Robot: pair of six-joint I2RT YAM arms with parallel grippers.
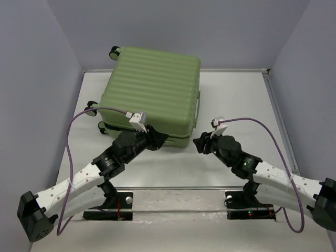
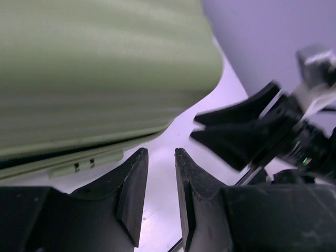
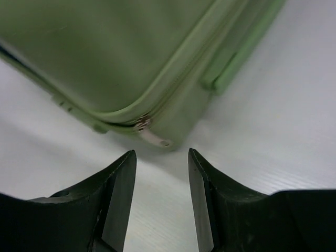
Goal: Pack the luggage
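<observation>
On the desk (image 1: 236,100), the luggage (image 1: 152,92) lay flat and shut, upper centre of the overhead frame. The left fingers (image 2: 134,184) stood slightly apart at its near edge. The right fingers (image 3: 121,178), wider apart and empty, faced the zipper pull (image 3: 153,136) at the lower right corner. Likely best: pinch that tab squarely and draw along the seam while the left steadied the shell. Wheels (image 1: 114,51) pointed frame-left and the handle (image 1: 198,107) right, so the long axis seemingly ran across the frame.
</observation>
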